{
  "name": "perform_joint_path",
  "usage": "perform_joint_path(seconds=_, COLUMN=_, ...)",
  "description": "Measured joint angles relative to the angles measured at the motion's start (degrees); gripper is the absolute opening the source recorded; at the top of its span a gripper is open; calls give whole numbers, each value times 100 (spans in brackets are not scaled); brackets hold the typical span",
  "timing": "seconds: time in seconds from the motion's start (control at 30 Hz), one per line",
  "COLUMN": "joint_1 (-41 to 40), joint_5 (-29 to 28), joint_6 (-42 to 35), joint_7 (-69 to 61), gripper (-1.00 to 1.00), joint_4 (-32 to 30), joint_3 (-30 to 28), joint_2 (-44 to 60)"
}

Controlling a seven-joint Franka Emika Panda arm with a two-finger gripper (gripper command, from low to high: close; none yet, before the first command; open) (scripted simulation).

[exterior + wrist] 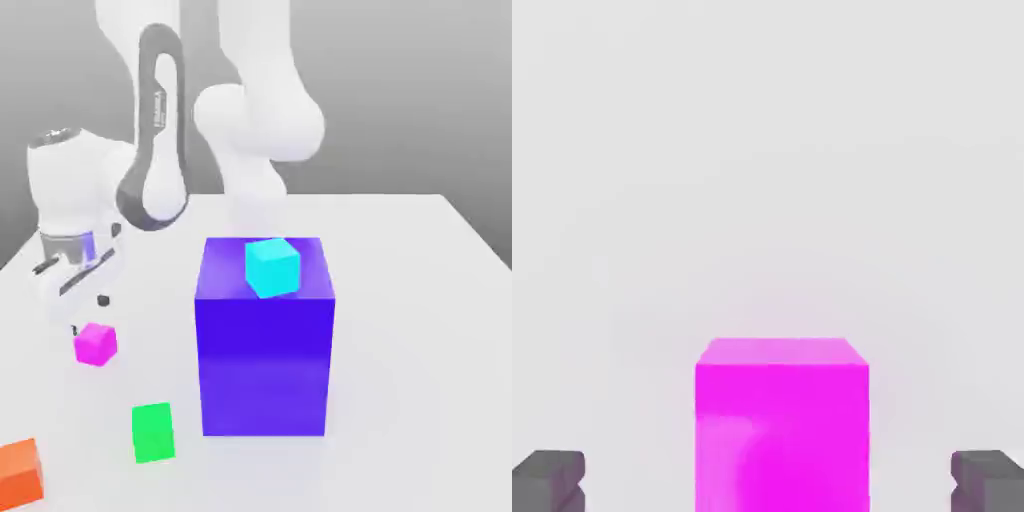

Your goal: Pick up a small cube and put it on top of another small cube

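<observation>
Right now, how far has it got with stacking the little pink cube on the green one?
Barely started. The magenta cube rests on the table, apart from the green cube. In hand: the open gripper hovers over the magenta cube, fingertips either side, not touching. Left: grasp, lift, carry, place on green.

Simulated robot test scene, not a real room: a featureless white tabletop (420, 300) against a blank grey backdrop, flat-shaded plain coloured blocks including a large blue block (265, 350), and a white robot arm (255, 120).
</observation>
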Motion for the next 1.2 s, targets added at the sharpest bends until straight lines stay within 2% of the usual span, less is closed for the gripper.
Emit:
perform_joint_path(seconds=0.1, joint_1=-362, joint_5=118, joint_6=503, joint_7=-106, gripper=0, joint_4=105, joint_3=380, joint_2=614)
perform_joint_path(seconds=0.13, joint_1=-406, joint_5=134, joint_6=597, joint_7=-124, gripper=-100, joint_4=124, joint_3=426, joint_2=729)
perform_joint_path(seconds=0.37, joint_1=-420, joint_5=118, joint_6=594, joint_7=-108, gripper=-100, joint_4=122, joint_3=439, joint_2=714)
perform_joint_path(seconds=0.63, joint_1=-259, joint_5=-472, joint_6=-629, joint_7=330, gripper=-100, joint_4=-157, joint_3=99, joint_2=-788)
perform_joint_path(seconds=1.2, joint_1=949, joint_5=-495, joint_6=-1555, joint_7=2338, gripper=-100, joint_4=633, joint_3=805, joint_2=-992)
